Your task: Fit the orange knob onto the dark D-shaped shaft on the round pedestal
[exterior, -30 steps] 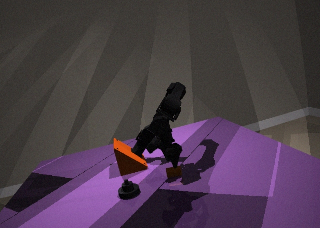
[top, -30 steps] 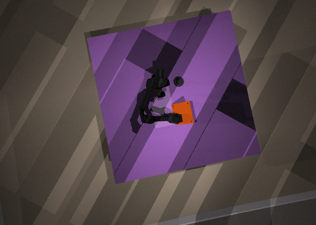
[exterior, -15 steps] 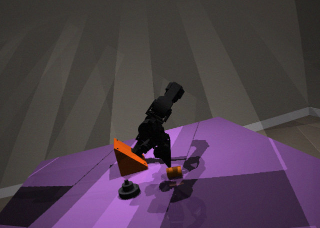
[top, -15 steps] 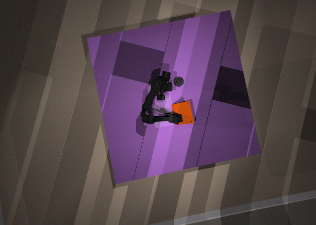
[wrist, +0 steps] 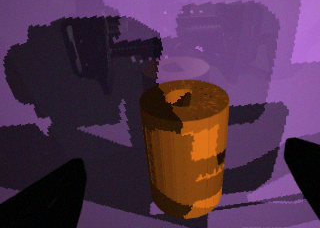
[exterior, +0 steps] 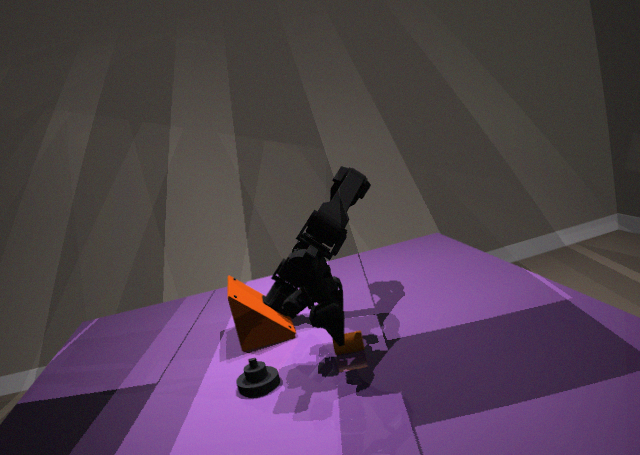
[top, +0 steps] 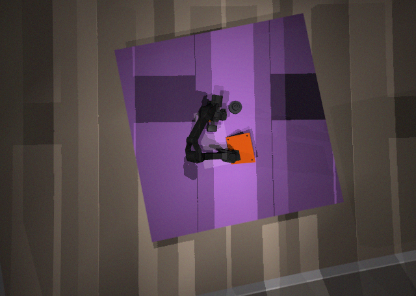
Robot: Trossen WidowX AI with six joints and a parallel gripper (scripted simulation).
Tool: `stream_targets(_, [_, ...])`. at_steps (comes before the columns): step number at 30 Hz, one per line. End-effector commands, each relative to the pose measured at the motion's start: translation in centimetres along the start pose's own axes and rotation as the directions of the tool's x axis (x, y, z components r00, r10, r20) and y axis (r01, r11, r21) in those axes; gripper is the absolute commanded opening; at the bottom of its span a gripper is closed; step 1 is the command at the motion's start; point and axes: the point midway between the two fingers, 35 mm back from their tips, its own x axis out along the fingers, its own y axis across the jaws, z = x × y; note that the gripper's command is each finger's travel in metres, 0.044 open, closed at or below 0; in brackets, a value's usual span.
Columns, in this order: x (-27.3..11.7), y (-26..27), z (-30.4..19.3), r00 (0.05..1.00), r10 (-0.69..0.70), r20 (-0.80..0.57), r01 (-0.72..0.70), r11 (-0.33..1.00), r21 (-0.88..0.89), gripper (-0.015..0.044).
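Observation:
The orange knob [top: 210, 120] [exterior: 350, 342] [wrist: 187, 158] lies on its side on the purple table. Its end face with the hole [wrist: 179, 97] shows at the top of the knob in the wrist view; the flat side of the hole is hard to make out in the shadow. My gripper [wrist: 186, 159] is open, with one dark finger on each side of the knob and clear space to both. The arm covers most of the knob in the top view. The dark round pedestal [top: 231, 110] [exterior: 258, 387] stands apart from the knob, its shaft [exterior: 252, 361] upright and bare.
The orange wedge-shaped base [top: 246, 149] [exterior: 263, 326] carries the arm and stands near the pedestal. A paler patch [top: 214, 137] shows on the purple table [top: 234, 192] [exterior: 465, 285] under the arm. Dark shadows cross the table around the knob.

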Motion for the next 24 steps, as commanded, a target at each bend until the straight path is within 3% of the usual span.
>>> stream_targets(1, [0.6, 0.0, 0.0, 1.0, -0.001, -0.006, 0.001, 1.0, 0.003, 0.044])
stream_targets(17, [2.8, -0.2, 0.3, 1.0, -0.002, -0.009, 0.002, 1.0, 0.002, 0.044])
stream_targets(24, [2.8, -0.2, 0.3, 1.0, -0.002, -0.009, 0.002, 1.0, 0.002, 0.0256])
